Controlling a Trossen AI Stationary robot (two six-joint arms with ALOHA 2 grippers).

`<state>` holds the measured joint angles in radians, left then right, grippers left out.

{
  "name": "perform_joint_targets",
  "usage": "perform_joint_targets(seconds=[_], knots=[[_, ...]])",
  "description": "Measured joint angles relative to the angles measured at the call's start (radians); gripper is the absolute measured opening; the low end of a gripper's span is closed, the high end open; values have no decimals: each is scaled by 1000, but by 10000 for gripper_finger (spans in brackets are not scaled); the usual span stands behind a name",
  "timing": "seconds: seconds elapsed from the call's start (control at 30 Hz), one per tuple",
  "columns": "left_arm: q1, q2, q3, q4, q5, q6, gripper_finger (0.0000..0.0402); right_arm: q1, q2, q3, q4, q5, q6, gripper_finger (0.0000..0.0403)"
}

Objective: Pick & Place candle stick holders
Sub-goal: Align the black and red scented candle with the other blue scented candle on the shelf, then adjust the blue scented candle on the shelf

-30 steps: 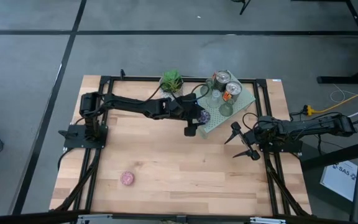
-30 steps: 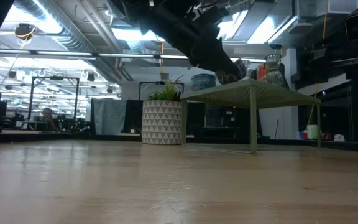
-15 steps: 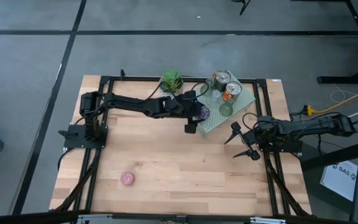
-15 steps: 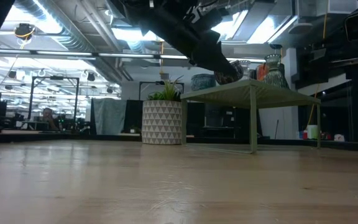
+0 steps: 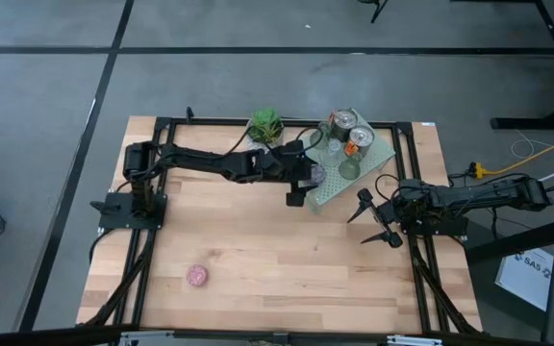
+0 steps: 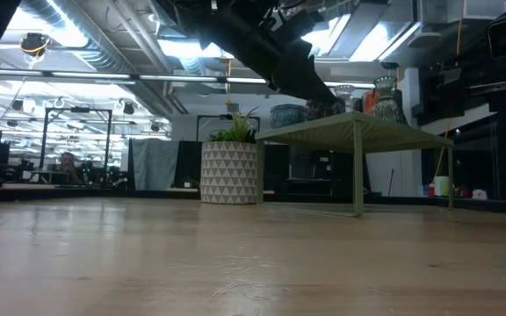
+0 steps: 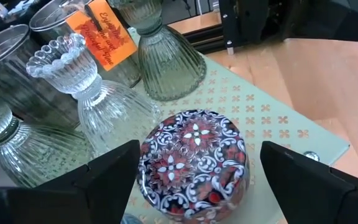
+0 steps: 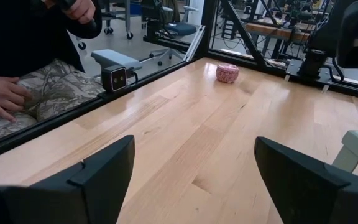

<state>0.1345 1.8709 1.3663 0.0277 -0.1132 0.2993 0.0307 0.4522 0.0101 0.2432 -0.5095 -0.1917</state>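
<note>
While the left pincer (image 7: 194,180) stands spread around the mosaic holder (image 7: 194,163) on the green slab (image 7: 263,115), withdrawing crookedly could tip it into the glass holder (image 7: 86,81) just beyond. Right pincer (image 5: 373,219) waits spread.

Both arms are matte black, built of slim jointed segments. The left arm (image 5: 210,163) rises from a black base plate at nine o'clock; the right arm (image 5: 469,200), at three o'clock, trails black and yellow cables. Each wrist ends in two broad, flat, dark fingers (image 7: 107,171) with angular edges.
</note>
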Motion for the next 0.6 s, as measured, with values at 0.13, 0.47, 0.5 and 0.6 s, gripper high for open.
perform_joint_targets(seconds=[0.13,0.47,0.5,0.6], knots=[[0,0,0,6,-32,12,331,0,0,0,0,0,0,332],[-60,-70,3,59,-44,75,330,0,0,0,0,0,0,332],[-71,-71,3,54,-50,87,328,0,0,0,0,1,0,332],[-110,-71,2,9,-140,107,322,0,0,0,0,1,0,332]])
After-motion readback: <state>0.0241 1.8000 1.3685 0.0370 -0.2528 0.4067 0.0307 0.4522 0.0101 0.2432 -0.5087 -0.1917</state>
